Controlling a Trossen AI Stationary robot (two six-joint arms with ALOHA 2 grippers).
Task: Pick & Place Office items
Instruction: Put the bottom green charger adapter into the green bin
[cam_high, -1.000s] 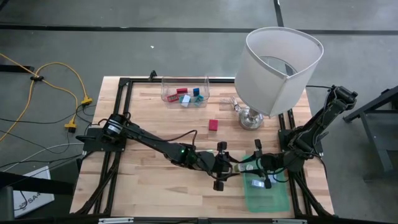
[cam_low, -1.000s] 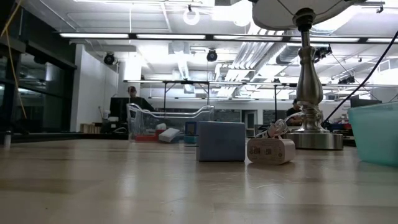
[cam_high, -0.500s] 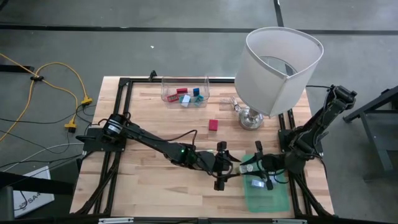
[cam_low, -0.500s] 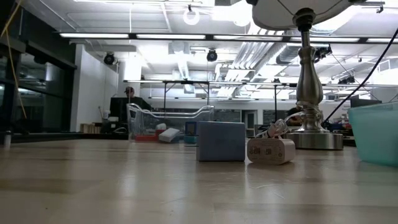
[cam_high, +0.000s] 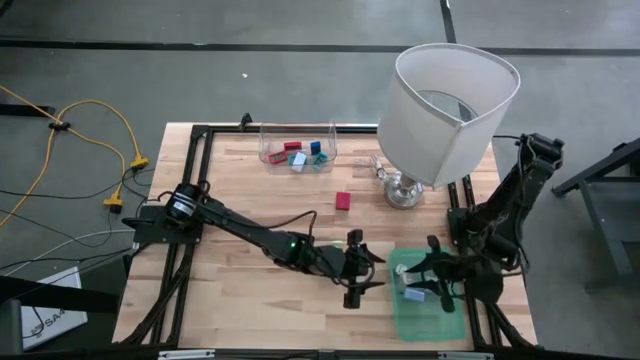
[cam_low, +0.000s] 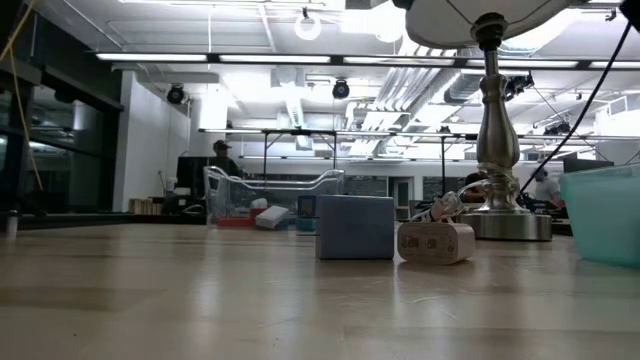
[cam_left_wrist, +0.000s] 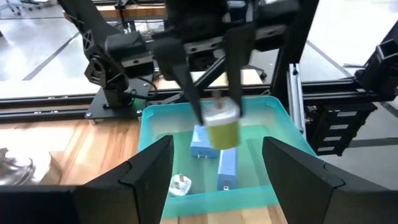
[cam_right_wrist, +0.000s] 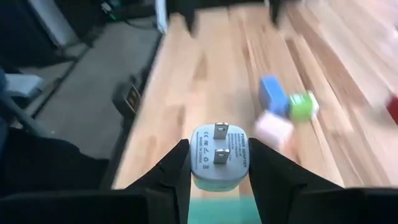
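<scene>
Right gripper (cam_high: 418, 291) grips a small white-and-green plug adapter (cam_right_wrist: 219, 157), fingers closed on its sides, prongs toward the wrist camera. It hangs over the teal bin (cam_high: 448, 322) at the table's near right corner.

Step in hand, as judged: drop the adapter into the bin. To do it well, centre the gripper over the bin floor rather than its far-left rim, lower it a little so the piece does not bounce out, then open the fingers fully and lift straight up. The items already inside leave free floor.

Left wrist view shows two blue pieces (cam_left_wrist: 227, 169) and a white plug (cam_left_wrist: 181, 184) lying in the bin below the held adapter.

Left gripper (cam_high: 372, 270) sits just left of the bin, well above the table, fingers spread wide and holding nothing.

Pose: the right arm folds back from its base at the right edge, wrist turned in toward the table's middle. The left arm stretches long and well above the table from the left edge.

Other items: a red block (cam_high: 343, 201) lies alone mid-table; several coloured pieces sit in the clear tray (cam_high: 270, 152) at the far edge, count probably four or five, hard to tell. The lamp (cam_high: 455, 100) stands at the far right corner.
</scene>
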